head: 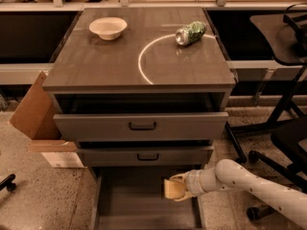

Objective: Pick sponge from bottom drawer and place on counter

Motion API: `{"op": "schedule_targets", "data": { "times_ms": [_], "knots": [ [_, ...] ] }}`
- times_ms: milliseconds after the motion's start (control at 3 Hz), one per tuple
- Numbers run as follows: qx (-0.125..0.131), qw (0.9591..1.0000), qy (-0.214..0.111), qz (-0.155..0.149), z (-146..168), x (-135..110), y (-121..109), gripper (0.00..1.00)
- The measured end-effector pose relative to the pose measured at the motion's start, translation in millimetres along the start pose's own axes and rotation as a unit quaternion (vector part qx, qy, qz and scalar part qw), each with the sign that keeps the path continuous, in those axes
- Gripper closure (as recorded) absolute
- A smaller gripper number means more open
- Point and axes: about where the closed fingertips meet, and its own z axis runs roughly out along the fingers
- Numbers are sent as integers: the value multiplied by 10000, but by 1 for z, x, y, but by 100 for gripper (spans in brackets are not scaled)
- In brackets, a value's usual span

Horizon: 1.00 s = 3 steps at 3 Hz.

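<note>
The bottom drawer [139,210] is pulled out at the foot of the grey cabinet, a plain grey tray. My gripper [173,188] reaches in from the right on a white arm and is shut on the pale yellow sponge [171,189], held just above the drawer's right side. The counter [105,63] above is dark grey-brown with a thin white arc on it.
A cream bowl [108,28] and a green crushed can [190,33] sit on the counter. The two upper drawers [141,126] with black handles stand partly open above the gripper. A cardboard box [36,116] is at the left, black office chairs [288,128] at the right.
</note>
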Motion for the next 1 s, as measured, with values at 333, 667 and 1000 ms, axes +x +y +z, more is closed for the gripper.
{"op": "schedule_targets", "data": {
  "times_ms": [333, 667, 1000],
  "knots": [
    [-25, 9989, -193, -432, -33, -34, -7, 100],
    [-56, 9959, -392, -818, -66, -67, -11, 100],
    [-83, 9925, -540, -1093, -94, -95, -15, 100]
  ]
}}
